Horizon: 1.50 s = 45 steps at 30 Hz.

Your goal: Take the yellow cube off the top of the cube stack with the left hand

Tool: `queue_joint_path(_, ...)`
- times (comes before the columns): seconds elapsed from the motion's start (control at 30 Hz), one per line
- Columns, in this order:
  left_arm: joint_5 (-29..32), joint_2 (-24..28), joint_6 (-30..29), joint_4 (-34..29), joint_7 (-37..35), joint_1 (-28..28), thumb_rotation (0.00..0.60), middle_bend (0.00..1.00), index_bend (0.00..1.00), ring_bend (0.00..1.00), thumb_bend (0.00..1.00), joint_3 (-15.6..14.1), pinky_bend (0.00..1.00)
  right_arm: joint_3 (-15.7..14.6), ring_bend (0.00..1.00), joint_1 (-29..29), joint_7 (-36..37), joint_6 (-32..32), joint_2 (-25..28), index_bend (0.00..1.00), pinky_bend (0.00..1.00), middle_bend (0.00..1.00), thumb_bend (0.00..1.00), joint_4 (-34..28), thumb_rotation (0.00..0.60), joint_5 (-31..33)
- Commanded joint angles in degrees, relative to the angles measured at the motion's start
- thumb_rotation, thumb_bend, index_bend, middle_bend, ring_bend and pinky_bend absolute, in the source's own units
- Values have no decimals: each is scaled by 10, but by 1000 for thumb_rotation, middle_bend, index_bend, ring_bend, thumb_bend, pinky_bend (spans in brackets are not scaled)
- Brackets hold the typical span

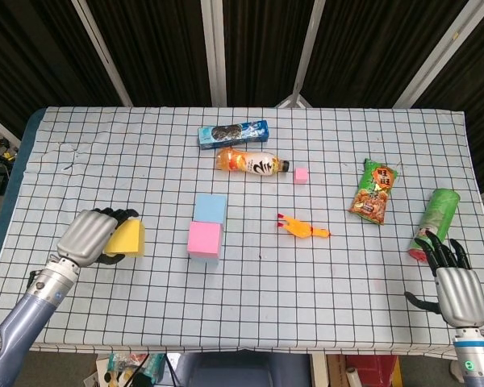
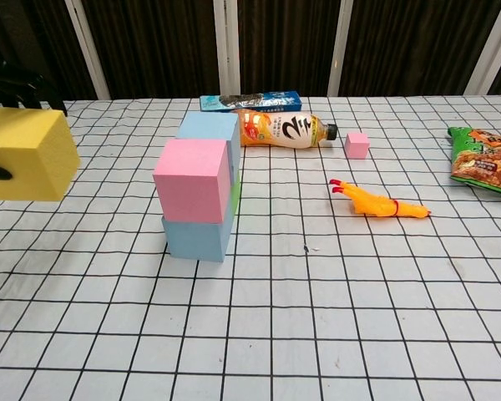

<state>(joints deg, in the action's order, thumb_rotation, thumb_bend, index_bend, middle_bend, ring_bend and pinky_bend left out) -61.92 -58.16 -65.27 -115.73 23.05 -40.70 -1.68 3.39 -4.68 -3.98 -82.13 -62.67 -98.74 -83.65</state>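
Yellow cube [image 1: 127,238] in left hand [image 1: 89,236], fingers wrapped round it, off cube stack [image 1: 207,226], well left of it, near table's [image 1: 105,145] left edge. Stack tops: pink and blue. Big bare patch of cloth in front of stack. Right hand [image 1: 460,292] at right front corner, fingers spread, holding nothing, just before green can [image 1: 433,225]. Bottle [image 1: 251,162] lying down, label writing large and clear.

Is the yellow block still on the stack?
Off. The left hand holds the yellow block well to the left of the stack.
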Motion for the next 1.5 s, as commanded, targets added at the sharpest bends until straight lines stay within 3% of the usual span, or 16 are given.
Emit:
queue_joint_path(0.03,31,-31,19,13,25,-18,600,473,243,374,353,21,450,1,176,0,3,0,1,143,23,72,0,1,600,2)
queue_joint_path(0.17,65,-90,28,39,49,-49,600,474,243,374,352,58,450,2,176,-9,23,13,2,143,23,72,0,9,600,-3)
queue_joint_path(0.4,114,-271,45,157,122,-149,600,467,243,375,343,139,435,-1,176,-7,0,6,-8,143,23,72,0,14,600,-7)
queue_joint_path(0.5,62,-352,22,195,80,-179,600,466,244,375,339,185,436,-4,176,-11,-15,19,-14,143,23,72,0,15,600,0)
queue_joint_path(0.63,-63,-390,-47,211,54,-187,600,467,244,375,319,196,435,-8,176,-13,-24,23,-16,143,24,72,0,12,600,-4)
queue_joint_path(0.73,-157,-386,-119,206,61,-172,600,472,245,374,313,185,436,-11,176,-12,-26,22,-15,143,23,72,0,9,600,-8)
queue_joint_path(0.8,-192,-355,-144,183,79,-149,600,474,250,375,313,164,436,-12,176,-11,-24,20,-14,143,23,72,0,6,600,-9)
queue_joint_path(1.03,-214,-236,-166,111,124,-64,600,466,248,375,312,87,432,-12,176,-10,-26,18,-14,143,23,72,0,2,600,-9)
queue_joint_path(1.17,-215,-174,-166,120,94,-4,600,455,251,371,298,22,423,-12,175,-11,-27,22,-14,143,23,72,0,3,600,-5)
queue_joint_path(1.3,-198,-134,-164,145,57,47,600,453,263,370,297,-26,422,-10,176,-13,-29,26,-16,143,23,72,0,4,600,0)
queue_joint_path(1.4,-191,-121,-181,171,22,90,600,452,259,370,297,-48,423,-11,176,-14,-30,27,-17,143,23,72,0,3,600,0)
queue_joint_path(1.5,-192,-132,-206,216,-41,125,600,451,259,371,297,-48,423,-11,176,-14,-31,27,-17,143,23,72,0,3,600,-1)
